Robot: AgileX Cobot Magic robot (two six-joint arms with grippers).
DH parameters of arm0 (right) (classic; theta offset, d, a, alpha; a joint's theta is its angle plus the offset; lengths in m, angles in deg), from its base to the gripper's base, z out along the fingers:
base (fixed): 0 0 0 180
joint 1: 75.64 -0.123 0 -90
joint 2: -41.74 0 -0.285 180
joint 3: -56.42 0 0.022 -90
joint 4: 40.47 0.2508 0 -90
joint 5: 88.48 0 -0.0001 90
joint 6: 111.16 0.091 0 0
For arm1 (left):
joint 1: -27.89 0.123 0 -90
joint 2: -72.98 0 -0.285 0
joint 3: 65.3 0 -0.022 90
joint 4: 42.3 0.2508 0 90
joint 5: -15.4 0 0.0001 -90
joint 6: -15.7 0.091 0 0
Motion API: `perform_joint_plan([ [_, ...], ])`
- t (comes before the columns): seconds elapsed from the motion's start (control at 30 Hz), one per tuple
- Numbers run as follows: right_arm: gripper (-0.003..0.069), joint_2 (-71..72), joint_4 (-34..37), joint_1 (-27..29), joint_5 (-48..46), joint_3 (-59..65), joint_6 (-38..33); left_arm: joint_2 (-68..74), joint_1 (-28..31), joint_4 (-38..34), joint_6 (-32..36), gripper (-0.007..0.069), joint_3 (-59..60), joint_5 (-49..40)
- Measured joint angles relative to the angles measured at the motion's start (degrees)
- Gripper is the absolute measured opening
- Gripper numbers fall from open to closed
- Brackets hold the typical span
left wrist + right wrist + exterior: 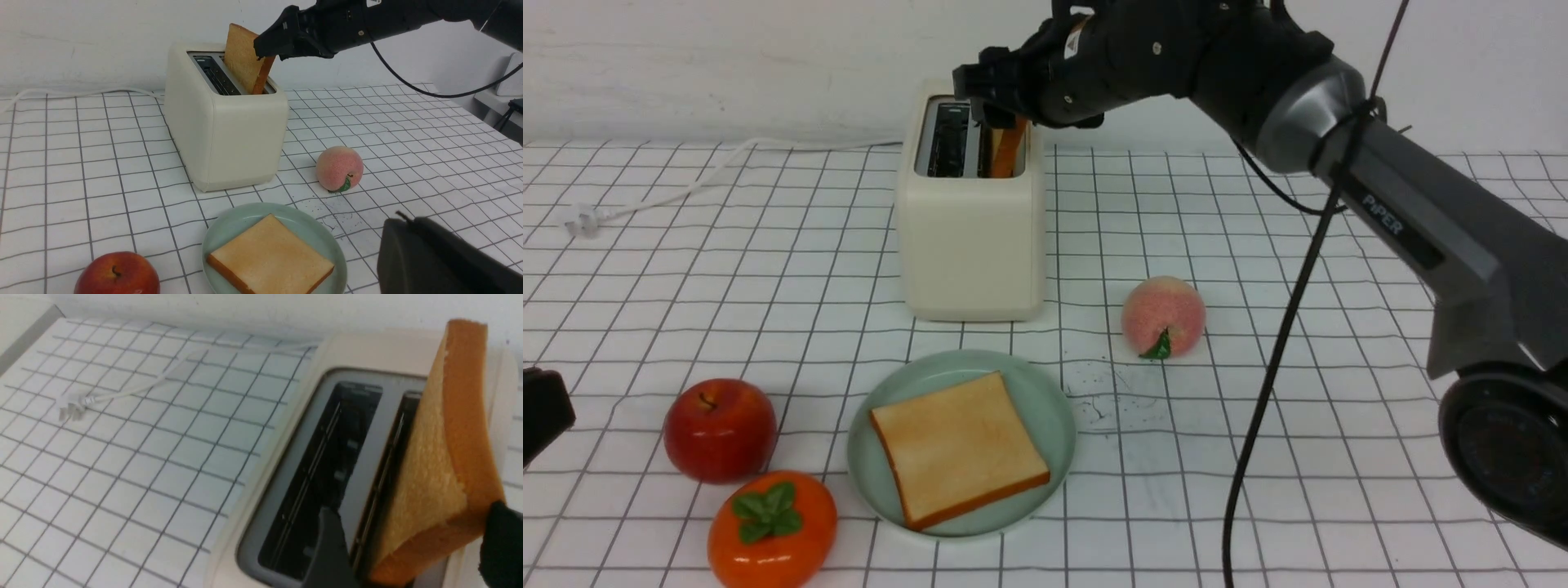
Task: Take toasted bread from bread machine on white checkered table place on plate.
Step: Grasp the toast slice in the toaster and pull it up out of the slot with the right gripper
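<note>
The right gripper's [416,539] fingers stand apart around a tilted toast slice [433,457], partly in the right slot of the toaster [970,245]; the left gripper [425,253] is closed. Another slice [960,449] lies inside the rim of the plate [866,478], in front of the toaster. Wrinkled, gridded cloth [1298,408] reaches back towards a scuffed white wall [727,65].

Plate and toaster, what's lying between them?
Nothing but bare checkered cloth; the front view shows that narrow strip uncovered between the plate and the toaster.
</note>
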Motion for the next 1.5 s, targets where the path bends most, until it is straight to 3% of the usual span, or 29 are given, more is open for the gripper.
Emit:
perform_joint_plan([
  [0.1,0.0475,1.5,2.4,0.0,-7.7,0.0,0.1,0.0,0.0,0.0,0.0,-0.0013,0.1,-0.7],
  [0.2,0.0475,2.9,2.6,0.0,-8.1,0.0,0.1,0.0,0.0,0.0,0.0,-0.0013,0.4,-0.9],
  [0.4,0.0475,2.3,2.0,-0.1,-1.0,-0.1,0.0,0.0,0.0,0.0,0.0,-0.0013,0.3,-0.9],
  [0.53,0.0475,-0.7,-2.6,-0.3,5.7,-0.1,-0.6,0.0,0.0,0.0,0.0,-0.0013,0.3,-0.9],
  [0.8,0.0454,-4.5,-5.8,0.5,10.2,0.0,0.0,0.0,0.0,-0.3,0.0,-0.0013,0.4,-0.9],
  [1.0,0.0352,-5.2,-6.6,0.5,11.3,0.0,0.0,0.0,0.0,-0.4,0.0,-0.0013,0.4,-0.9],
  [1.3,0.0298,-5.1,-7.0,0.5,10.6,0.0,0.0,0.0,0.0,-0.9,0.0,-0.0013,0.4,-0.9],
  [1.5,0.0181,-4.4,-7.0,0.5,8.4,0.0,0.0,0.0,0.0,-0.9,0.0,-0.0013,0.4,-0.9],
])
